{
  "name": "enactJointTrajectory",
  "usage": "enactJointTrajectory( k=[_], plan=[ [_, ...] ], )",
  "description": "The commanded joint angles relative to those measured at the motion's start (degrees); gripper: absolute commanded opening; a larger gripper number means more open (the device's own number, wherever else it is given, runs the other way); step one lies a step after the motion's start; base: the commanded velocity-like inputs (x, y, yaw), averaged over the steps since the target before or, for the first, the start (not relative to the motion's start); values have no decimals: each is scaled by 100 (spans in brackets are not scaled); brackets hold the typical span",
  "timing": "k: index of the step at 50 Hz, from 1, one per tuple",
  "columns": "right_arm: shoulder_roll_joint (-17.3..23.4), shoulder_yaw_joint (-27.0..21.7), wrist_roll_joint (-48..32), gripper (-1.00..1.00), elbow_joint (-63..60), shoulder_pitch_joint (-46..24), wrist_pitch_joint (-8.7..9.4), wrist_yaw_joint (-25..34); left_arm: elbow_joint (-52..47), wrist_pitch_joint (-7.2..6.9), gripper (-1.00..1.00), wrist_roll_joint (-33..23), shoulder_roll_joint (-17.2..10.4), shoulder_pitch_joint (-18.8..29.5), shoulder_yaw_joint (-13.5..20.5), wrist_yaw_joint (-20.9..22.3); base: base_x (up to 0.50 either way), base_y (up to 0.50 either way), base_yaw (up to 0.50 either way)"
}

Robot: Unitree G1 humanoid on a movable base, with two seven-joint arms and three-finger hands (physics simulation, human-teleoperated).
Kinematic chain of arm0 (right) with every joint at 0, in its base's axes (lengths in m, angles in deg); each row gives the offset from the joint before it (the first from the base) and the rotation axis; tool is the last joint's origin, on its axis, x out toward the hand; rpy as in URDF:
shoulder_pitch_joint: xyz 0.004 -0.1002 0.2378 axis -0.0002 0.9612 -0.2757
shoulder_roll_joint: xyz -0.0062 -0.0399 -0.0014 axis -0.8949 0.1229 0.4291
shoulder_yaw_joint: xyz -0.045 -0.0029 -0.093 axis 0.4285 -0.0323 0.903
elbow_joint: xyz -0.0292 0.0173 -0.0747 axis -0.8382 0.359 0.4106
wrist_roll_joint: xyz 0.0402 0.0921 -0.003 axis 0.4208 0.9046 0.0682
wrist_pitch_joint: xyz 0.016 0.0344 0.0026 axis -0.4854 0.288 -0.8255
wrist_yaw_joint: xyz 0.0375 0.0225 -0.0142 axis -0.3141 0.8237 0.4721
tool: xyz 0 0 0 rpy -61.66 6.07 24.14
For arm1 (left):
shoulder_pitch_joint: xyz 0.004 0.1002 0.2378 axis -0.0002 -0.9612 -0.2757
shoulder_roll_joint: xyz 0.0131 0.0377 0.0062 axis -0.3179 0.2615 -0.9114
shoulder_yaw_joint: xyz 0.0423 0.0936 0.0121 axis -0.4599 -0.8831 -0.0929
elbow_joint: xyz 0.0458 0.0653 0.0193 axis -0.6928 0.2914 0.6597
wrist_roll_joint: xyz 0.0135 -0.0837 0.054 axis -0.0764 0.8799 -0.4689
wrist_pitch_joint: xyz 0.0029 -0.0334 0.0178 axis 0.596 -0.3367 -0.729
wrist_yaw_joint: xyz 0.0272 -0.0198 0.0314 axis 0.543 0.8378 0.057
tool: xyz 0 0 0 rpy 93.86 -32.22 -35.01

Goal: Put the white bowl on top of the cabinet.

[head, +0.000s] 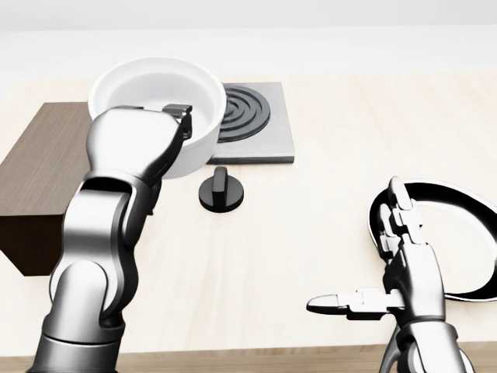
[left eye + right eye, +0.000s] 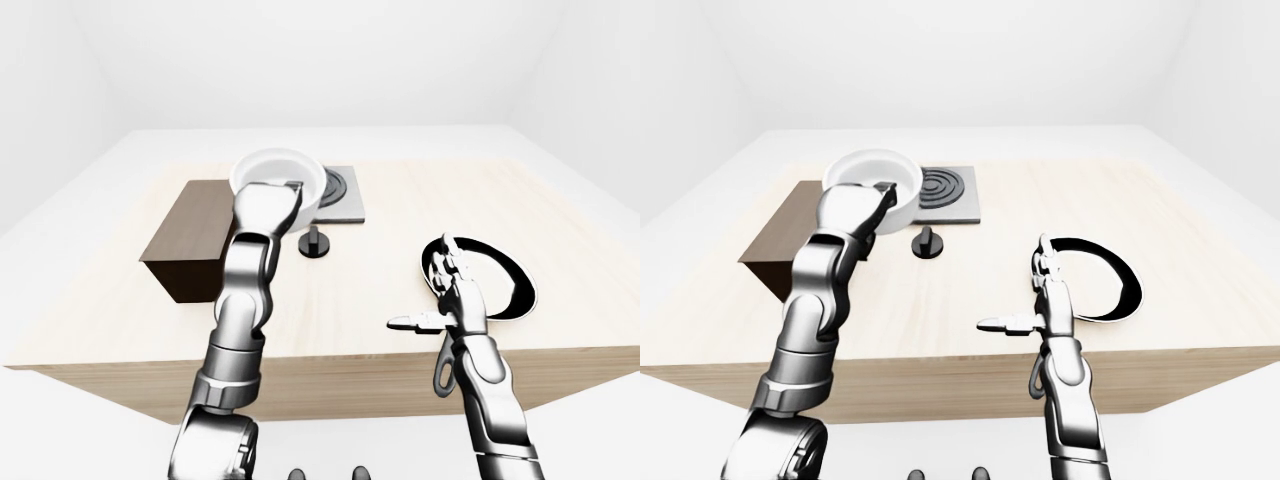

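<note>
Worktop (image 1: 326, 202): pale wood, carrying all items. Cabinet (image 1: 39, 167): dark brown, at the head view's left, largely masked by the left arm. Hob (image 1: 264, 128): grey square plate with dark concentric rings, at top centre, partly covered by the bowl. Plate (image 1: 466, 233): white with black rim, at the right edge, lying flat behind the right hand. Bowl (image 1: 155, 101): white, raised off the worktop, overlapping the cabinet's right end and the hob's left side in the head view. Left hand (image 1: 144, 140): fingers closed over the bowl's near rim, holding it. Right hand (image 1: 388, 268): fingers pointing up, thumb pointing left, holding nothing. Knob (image 1: 220, 190): black, round, standing just below the hob.
</note>
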Motion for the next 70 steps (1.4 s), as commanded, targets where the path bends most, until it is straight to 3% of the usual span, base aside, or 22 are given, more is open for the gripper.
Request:
enactJointTrajectory(
  k=[1,13,18,28,40,70],
  plan=[
    [-7,27,-36,100,72,-15,-58,-16,-322,0,-100,49,-428,291,258,-33,0,0,0],
    [-15,39,-49,100,41,21,-69,-18,-601,0,-100,379,-884,312,597,-80,0,0,0],
    [-16,36,-47,100,23,28,-58,-19,-268,0,-100,742,-1160,358,760,-325,0,0,0],
    [-31,71,-88,100,55,26,-89,-36,888,0,-100,1812,-1768,747,948,-1339,0,0,0],
    [-34,77,-93,100,46,41,-96,-40,1512,0,-100,2221,-2188,924,985,-1890,0,0,0],
    [-35,61,-74,100,-25,59,-52,-33,1917,0,-100,2335,-2715,750,1174,-2270,0,0,0]
  ],
)
